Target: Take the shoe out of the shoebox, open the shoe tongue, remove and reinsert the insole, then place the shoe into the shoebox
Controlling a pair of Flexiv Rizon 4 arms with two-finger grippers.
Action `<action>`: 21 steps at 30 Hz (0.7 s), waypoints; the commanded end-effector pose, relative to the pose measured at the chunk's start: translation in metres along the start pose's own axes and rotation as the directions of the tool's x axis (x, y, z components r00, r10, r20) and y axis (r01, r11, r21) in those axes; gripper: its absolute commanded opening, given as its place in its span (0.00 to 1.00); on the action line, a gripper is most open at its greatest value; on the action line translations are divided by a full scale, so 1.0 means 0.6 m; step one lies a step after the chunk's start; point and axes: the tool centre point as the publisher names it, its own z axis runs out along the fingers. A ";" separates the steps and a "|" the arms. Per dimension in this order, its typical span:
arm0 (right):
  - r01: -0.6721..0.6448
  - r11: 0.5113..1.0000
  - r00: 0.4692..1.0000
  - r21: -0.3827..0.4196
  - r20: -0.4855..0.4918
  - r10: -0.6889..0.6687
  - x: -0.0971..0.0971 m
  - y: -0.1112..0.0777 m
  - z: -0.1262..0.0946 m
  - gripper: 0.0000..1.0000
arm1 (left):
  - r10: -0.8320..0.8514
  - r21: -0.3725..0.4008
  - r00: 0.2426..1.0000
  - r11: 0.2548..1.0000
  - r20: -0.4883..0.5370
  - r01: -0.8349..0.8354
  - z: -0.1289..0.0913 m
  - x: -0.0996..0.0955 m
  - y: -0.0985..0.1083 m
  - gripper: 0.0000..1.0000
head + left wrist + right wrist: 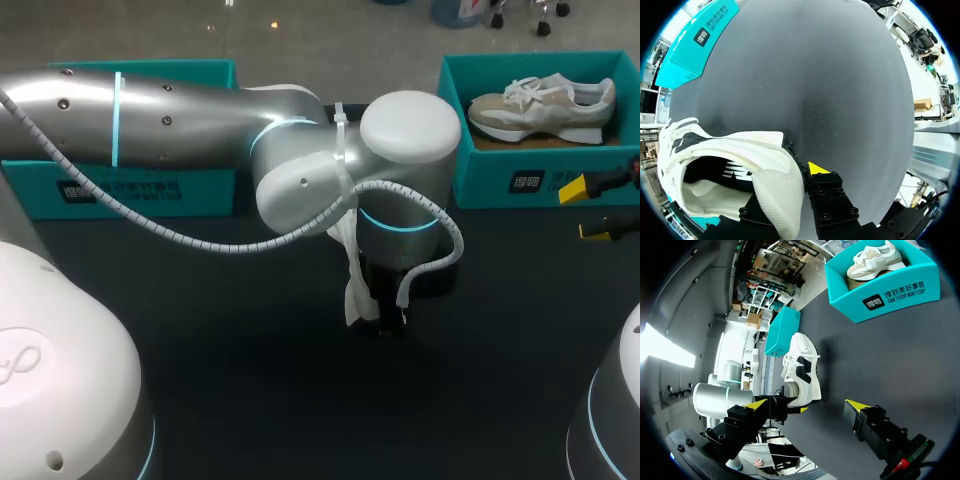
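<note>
While the left arm's fingers (816, 170) are pinched on what looks like the heel collar of the white shoe (730, 160), one outside it and the other hidden behind the fabric, the right arm's fingers (855, 405) stand wide apart and empty, with the shoe ahead of them and well clear. To my eye the tongue comes next, though I can't pick it out from here. I'd bring the right fingers in over the laces side, pinch lightly and lift, with the left grip firm. Bare dark surface (840, 75) lies ahead of both. The teal shoebox (545, 180), holding a beige shoe (540, 105), stands well clear of the right fingers. A second teal box (150, 190) sits behind the left arm.
</note>
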 end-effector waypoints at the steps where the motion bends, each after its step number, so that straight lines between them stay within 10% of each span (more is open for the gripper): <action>1: -0.001 1.000 1.000 -0.001 0.004 0.001 0.001 -0.002 0.000 1.00 | 0.018 -0.008 0.999 1.000 -0.028 -0.019 -0.054 -0.010 0.012 0.00; 21: -0.001 1.000 1.000 -0.001 0.004 0.001 0.001 -0.002 0.000 1.00 | 0.036 -0.044 0.999 0.998 0.039 -0.034 -0.203 -0.022 0.006 0.00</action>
